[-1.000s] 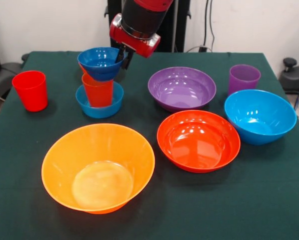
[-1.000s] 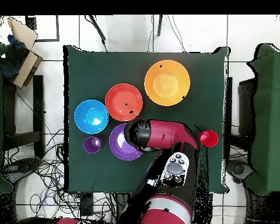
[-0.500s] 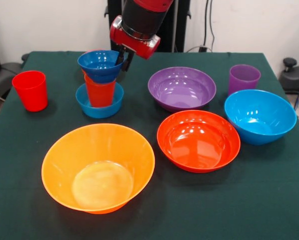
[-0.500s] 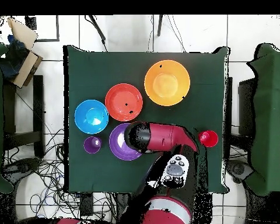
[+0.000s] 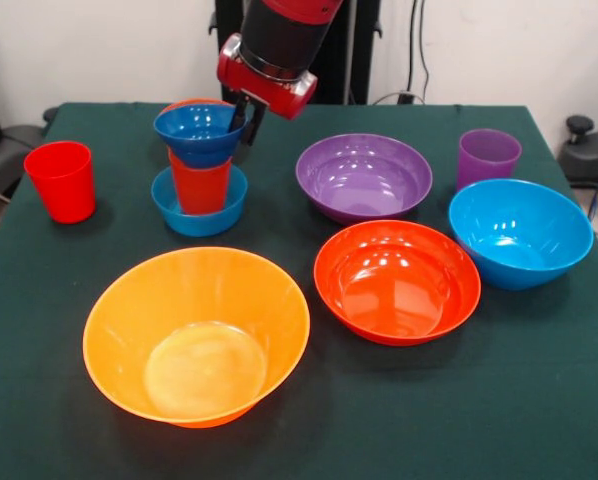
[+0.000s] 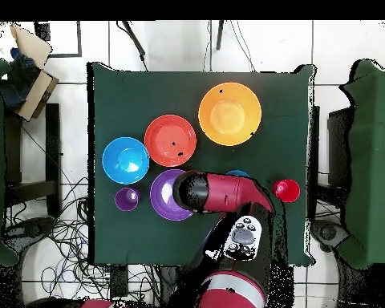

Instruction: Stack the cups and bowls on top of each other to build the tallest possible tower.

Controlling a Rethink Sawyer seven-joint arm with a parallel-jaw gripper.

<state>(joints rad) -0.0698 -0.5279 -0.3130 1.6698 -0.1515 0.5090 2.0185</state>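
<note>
A matt dark green cloth table cover (image 5: 539, 400) lies under glossy, smooth plastic ware: a large yellow-orange round bowl (image 5: 197, 335), a red-orange bowl (image 5: 397, 281), a purple bowl (image 5: 364, 176) and a translucent purple tapered cup (image 5: 488, 156), all catching bright highlights.

Red arm (image 6: 224, 192) over purple bowl's (image 6: 164, 197) edge, green table (image 6: 115, 104)

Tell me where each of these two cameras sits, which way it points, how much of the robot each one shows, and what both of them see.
Front view: across the table from the robot, angled down at the bowls; the red arm's wrist and end effector enter from above at the dark blue bowl.
Overhead view: above the table, straight down; the arm and base show at bottom.
Shared: yellow-orange bowl, purple bowl, red cup.
</note>
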